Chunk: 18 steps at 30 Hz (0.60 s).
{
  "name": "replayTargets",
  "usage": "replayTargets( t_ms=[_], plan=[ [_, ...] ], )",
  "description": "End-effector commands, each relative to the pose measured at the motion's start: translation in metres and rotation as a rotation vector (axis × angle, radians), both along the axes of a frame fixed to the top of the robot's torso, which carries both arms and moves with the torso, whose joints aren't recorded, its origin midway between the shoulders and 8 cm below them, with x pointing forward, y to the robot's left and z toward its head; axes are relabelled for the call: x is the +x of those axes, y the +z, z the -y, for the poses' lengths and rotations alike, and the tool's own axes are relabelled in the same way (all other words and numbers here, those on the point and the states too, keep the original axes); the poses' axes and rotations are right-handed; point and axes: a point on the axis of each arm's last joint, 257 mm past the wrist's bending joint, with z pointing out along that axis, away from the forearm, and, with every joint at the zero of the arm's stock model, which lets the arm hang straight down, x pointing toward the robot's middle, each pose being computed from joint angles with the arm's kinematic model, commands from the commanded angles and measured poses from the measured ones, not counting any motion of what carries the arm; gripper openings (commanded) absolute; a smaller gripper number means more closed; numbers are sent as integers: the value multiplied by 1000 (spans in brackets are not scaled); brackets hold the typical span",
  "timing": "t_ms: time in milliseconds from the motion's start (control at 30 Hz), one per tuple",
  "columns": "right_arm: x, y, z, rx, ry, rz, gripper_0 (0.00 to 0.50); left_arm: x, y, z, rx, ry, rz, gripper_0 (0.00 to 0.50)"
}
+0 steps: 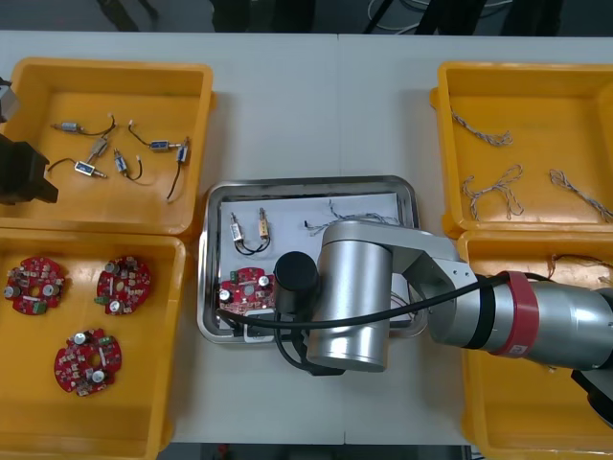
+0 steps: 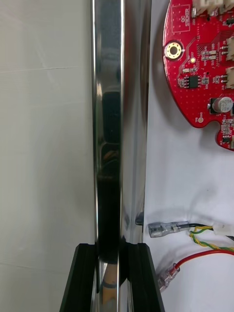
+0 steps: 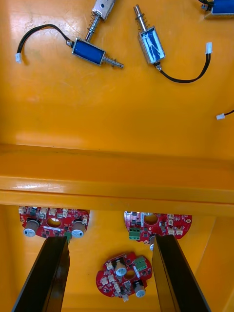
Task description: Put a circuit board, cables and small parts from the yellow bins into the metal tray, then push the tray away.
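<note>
Front view has the metal tray at the middle of the bench, between the yellow bins, and it looks fully loaded. A round red circuit board lies in the tray's near left corner. Two small metal parts lie beyond the board, toward the tray's far side. A twisted blue and white cable lies to the right of those parts, by the tray's far rim. Right wrist view adds a red and yellow cable on the tray's white inside, near the board.

The right arm reaches across the near part of the tray. The right gripper sits at the stretch of tray rim close to the board, one of its fingers outside the tray and the other inside, clenched on the shiny rim between them. The left gripper hangs well to the left of the tray over the left-hand bins, fingers released with nothing between them.

By my reading the gathering is done, since board, cables and parts are all in the tray. Only the push is left: the tray sits level with the bins, not yet sent away, and the grasp on its rim looks like the start of that step
</note>
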Motion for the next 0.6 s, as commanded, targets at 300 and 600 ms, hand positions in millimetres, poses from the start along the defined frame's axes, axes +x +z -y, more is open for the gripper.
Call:
replayTargets(
  t_ms=[300, 600],
  plan=[
    [46, 31, -13, 6, 24, 43, 35, -2, 6, -1, 34, -66, 26, 500],
    [74, 42, -9, -5, 5, 55, 35, -2, 6, -1, 34, -66, 26, 500]
  ],
)
